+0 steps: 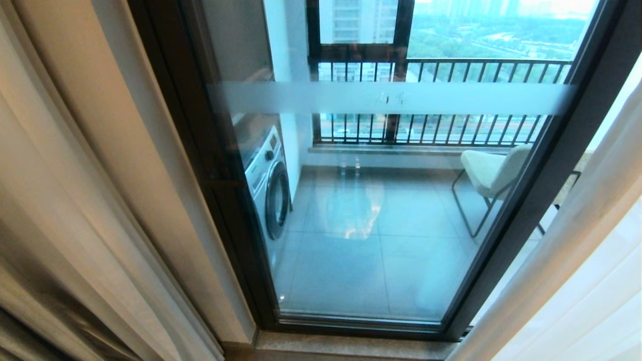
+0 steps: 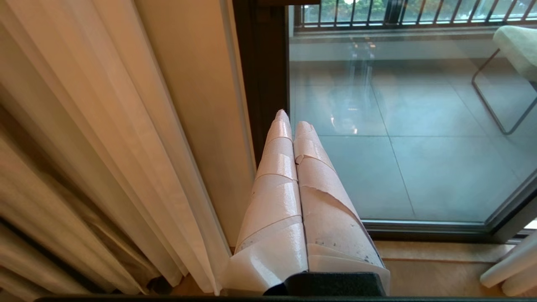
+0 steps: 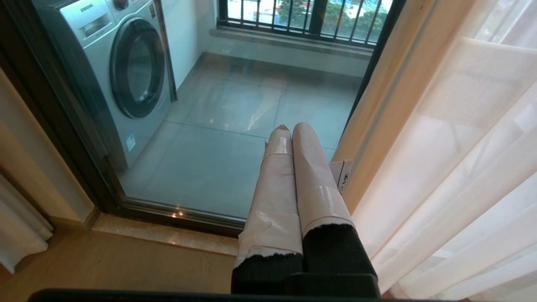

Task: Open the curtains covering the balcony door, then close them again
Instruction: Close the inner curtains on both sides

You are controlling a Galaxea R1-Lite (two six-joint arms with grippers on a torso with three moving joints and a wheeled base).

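Washing machine left on balcony — chair right, railing behind.

We find the scene lit by daylight entering through the balcony door; the outside view at the top of the head view is washed out and hazy. The balcony floor tiles carry a bright smear of glare, and faint reflections lie on the glass. The curtains at the left are warm-toned, with dark shadow deep in their lower folds; the sheer panel at the right glows nearly white. Straight frame lines lean and bow toward the edges of the head view. Curtain folds nearest the left wrist camera are soft and blurred.
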